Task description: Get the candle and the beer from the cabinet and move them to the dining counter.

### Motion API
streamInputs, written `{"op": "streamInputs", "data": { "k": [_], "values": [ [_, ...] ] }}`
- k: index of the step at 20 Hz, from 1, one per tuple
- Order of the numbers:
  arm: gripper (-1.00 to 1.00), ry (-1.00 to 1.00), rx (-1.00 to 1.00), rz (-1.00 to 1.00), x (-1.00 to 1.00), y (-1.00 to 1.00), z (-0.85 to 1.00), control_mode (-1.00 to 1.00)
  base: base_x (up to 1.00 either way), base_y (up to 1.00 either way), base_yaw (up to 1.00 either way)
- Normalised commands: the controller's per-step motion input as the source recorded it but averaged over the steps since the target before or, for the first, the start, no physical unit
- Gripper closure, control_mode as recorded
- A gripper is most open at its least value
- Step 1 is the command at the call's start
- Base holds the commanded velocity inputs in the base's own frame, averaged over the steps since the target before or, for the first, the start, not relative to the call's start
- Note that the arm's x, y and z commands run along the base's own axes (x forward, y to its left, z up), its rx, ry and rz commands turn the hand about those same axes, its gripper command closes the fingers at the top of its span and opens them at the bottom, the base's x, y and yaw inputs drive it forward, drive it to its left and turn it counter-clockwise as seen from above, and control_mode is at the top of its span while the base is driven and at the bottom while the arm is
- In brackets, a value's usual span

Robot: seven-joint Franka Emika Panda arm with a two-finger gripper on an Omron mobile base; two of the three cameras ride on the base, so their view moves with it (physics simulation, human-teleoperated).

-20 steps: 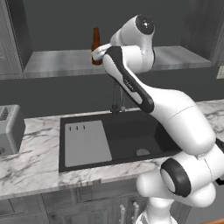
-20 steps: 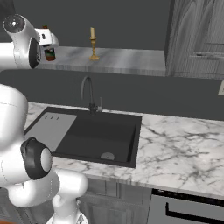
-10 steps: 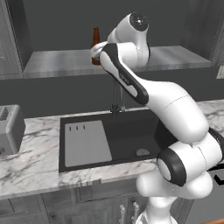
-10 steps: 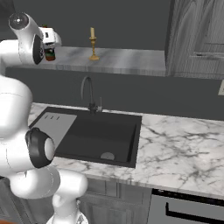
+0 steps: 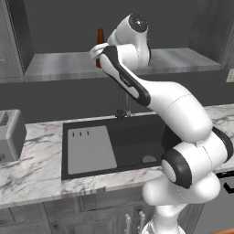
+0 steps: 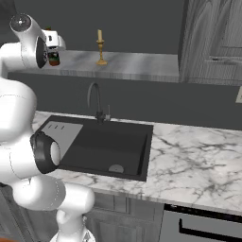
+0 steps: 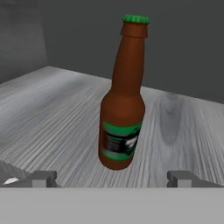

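beer mostly behind arm, toaster cropped

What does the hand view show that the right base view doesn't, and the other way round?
Hand view alone: the beer's green cap, its label up close, and the open fingers' tips either side of it, not touching. Right base view alone: the candle standing further along the cabinet shelf, the faucet, the black sink, the marble counter. Both: the beer upright on the grey shelf.
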Motion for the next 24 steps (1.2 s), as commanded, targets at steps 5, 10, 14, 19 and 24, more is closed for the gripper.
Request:
{"op": "streamInputs", "data": {
  "k": [5,10,14,19,24],
  "values": [
    [-1.0,0.0,0.04,0.0,0.14,0.04,-0.08,-1.0,0.0,0.0,0.0],
    [-1.0,0.0,0.01,0.0,0.19,0.0,-0.08,-1.0,0.0,0.0,0.0],
    [-1.0,0.0,0.0,0.0,0.2,0.02,-0.05,-1.0,0.0,0.0,0.0],
    [-1.0,0.0,0.0,0.0,0.19,0.05,0.0,-1.0,0.0,0.0,0.0],
    [-1.0,0.0,0.01,0.0,0.24,0.03,0.0,-1.0,0.0,0.0,0.0]
  ]
}}
